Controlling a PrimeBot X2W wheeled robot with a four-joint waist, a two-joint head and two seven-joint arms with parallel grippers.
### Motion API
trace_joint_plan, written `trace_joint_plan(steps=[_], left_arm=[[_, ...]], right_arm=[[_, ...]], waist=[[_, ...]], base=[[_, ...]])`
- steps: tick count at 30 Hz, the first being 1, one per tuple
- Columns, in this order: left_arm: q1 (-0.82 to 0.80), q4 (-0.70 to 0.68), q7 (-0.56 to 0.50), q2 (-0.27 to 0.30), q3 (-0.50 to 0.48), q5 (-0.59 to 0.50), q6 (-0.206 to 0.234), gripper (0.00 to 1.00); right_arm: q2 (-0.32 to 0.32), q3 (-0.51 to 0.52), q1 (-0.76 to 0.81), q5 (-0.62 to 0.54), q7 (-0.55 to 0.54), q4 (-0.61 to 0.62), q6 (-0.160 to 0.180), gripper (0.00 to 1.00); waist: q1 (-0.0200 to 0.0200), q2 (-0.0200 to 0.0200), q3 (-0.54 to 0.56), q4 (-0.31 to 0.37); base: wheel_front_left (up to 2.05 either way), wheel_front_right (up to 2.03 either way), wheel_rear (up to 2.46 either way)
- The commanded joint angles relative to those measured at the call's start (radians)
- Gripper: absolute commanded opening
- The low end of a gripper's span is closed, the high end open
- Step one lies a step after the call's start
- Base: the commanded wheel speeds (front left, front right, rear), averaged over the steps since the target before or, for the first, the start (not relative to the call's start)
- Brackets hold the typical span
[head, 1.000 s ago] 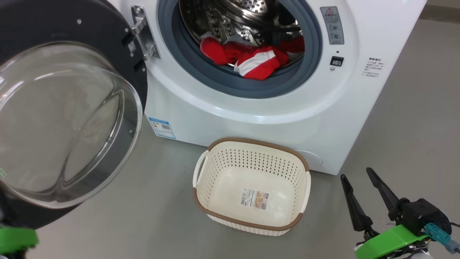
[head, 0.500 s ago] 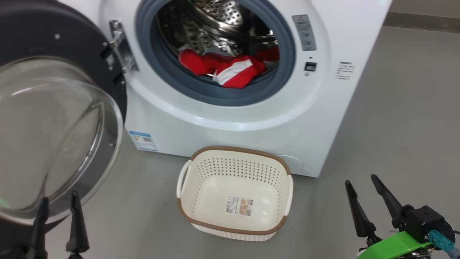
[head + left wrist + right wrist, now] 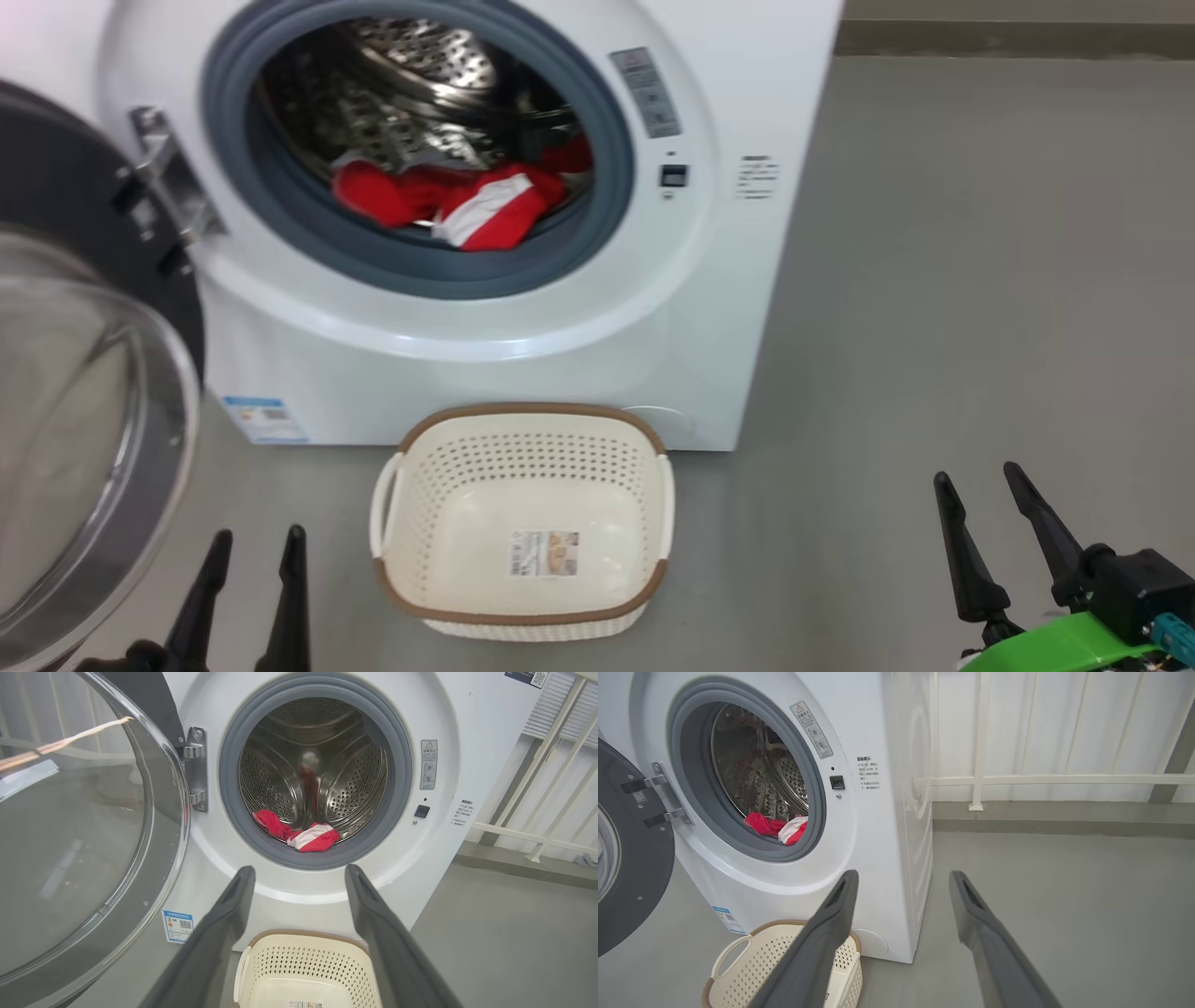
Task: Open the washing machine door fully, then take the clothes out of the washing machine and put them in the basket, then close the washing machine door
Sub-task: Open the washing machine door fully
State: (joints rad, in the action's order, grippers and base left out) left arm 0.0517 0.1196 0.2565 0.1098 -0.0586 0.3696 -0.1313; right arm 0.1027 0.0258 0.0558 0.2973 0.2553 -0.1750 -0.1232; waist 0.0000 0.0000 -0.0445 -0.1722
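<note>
The white washing machine (image 3: pixel 523 355) stands with its door (image 3: pixel 84 467) swung open to the left, black rim and glass bowl facing me. Red clothes (image 3: pixel 457 201) with white trim lie at the front of the steel drum, also seen as red clothes (image 3: pixel 303 835) in the left wrist view. The cream basket (image 3: pixel 523 439) with its brown rim sits on the floor in front of the machine, nothing in it but a paper label. My left gripper (image 3: pixel 257 541) is open at the lower left, beside the door. At the lower right my right gripper (image 3: pixel 980 481) is open too, holding nothing.
Grey floor (image 3: pixel 980 280) stretches to the right of the machine. A white railing (image 3: pixel 1041 779) and a pale wall run behind it. A blue sticker (image 3: pixel 264 420) sits low on the machine's front.
The head camera has swung right, so the machine, door and basket sit further left in the picture. My left gripper has come into view at the lower left. The clothes have not moved.
</note>
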Motion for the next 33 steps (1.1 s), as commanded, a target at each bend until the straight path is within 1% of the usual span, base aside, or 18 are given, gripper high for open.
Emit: trace_joint_plan(steps=[1, 9, 15, 24, 33], left_arm=[[-0.004, -0.028, 0.005, 0.022, -0.023, 0.008, 0.001, 1.0], [0.01, -0.037, 0.005, 0.033, 0.0, 0.054, 0.001, 1.0], [0.008, -0.039, 0.005, 0.035, 0.014, 0.069, 0.001, 1.0], [-0.008, -0.035, 0.005, 0.043, 0.009, 0.077, 0.001, 1.0], [-0.017, -0.044, 0.005, 0.049, 0.007, 0.084, 0.001, 1.0]], right_arm=[[0.009, -0.012, -0.009, -0.007, 0.006, 0.028, -0.008, 1.0], [0.007, 0.024, 0.008, -0.004, 0.006, 0.037, -0.008, 1.0], [0.009, 0.043, 0.017, -0.005, 0.006, 0.044, -0.008, 1.0], [0.003, 0.05, 0.013, -0.006, 0.006, 0.046, -0.008, 1.0], [-0.002, 0.047, 0.004, -0.008, 0.006, 0.048, -0.008, 1.0]], waist=[[0.0, 0.0, 0.006, 0.055], [0.0, 0.0, 0.009, 0.147], [0.0, 0.0, 0.003, 0.179], [0.0, 0.0, -0.008, 0.195], [0.0, 0.0, -0.015, 0.19]], base=[[0.0, 0.0, 0.0], [0.0, 0.0, 0.0], [0.0, 0.0, 0.0], [0.0, 0.0, 0.0], [0.0, 0.0, 0.0]])
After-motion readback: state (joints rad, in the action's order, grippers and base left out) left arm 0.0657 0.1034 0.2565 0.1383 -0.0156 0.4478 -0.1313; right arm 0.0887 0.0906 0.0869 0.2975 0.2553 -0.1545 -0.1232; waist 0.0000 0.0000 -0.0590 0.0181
